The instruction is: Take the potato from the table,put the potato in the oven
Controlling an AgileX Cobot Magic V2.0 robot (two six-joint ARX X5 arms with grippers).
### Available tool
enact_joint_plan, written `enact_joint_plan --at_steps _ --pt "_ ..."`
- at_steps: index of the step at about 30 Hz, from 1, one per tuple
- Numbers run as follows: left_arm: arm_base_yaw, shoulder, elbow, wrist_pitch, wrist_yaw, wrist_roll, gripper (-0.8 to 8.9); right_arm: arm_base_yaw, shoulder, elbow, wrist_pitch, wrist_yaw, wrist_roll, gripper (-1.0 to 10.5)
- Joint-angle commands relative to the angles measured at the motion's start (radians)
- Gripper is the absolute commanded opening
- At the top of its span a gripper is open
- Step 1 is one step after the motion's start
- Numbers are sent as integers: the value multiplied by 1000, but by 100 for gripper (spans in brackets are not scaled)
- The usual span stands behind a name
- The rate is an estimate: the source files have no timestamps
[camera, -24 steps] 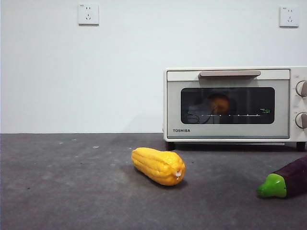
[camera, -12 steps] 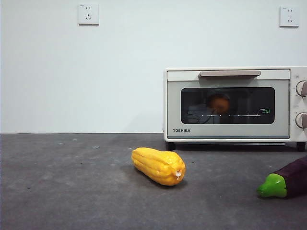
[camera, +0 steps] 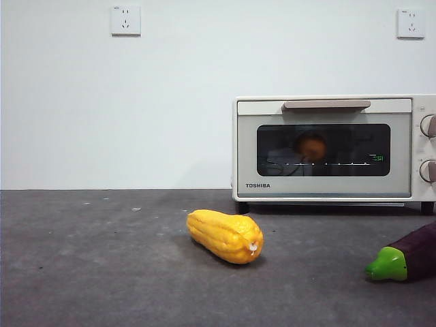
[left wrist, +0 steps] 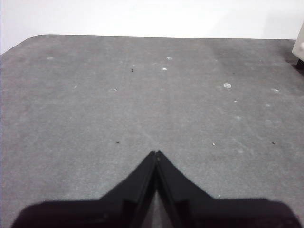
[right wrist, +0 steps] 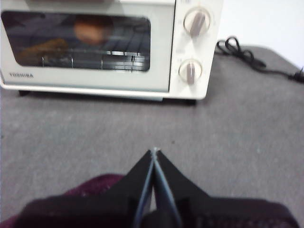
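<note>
— What sort of place is this, a kitchen?

— Not a real one. It looks like a lab or test room set up to mimic a kitchen. The wall [camera: 204,82] is bare white, with only two sockets [camera: 125,20] high up.

— And the furniture?

— Just a rough grey table [camera: 102,272] with pale specks, pushed against that wall. No counter, sink or cupboards.

— But there's an oven.

— A small toaster oven [camera: 334,146] standing straight on the table, its black cord [right wrist: 247,56] trailing loose behind. The vegetables around it look like plastic toys: a glossy yellow cob [camera: 225,236] and a purple eggplant [camera: 405,257].
</note>
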Motion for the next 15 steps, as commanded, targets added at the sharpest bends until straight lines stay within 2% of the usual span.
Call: enact_joint_plan --at_steps 1,10,15 --pt "2 0 -10 9 -2 -3 -3 0 -4 -11 5 1 19 1" --pt "2 2 -10 9 -2 -3 -3 0 -24 -11 -11 57 29 1" --pt "2 6 -10 9 -2 -3 -3 0 -24 -11 -10 56 30 1"
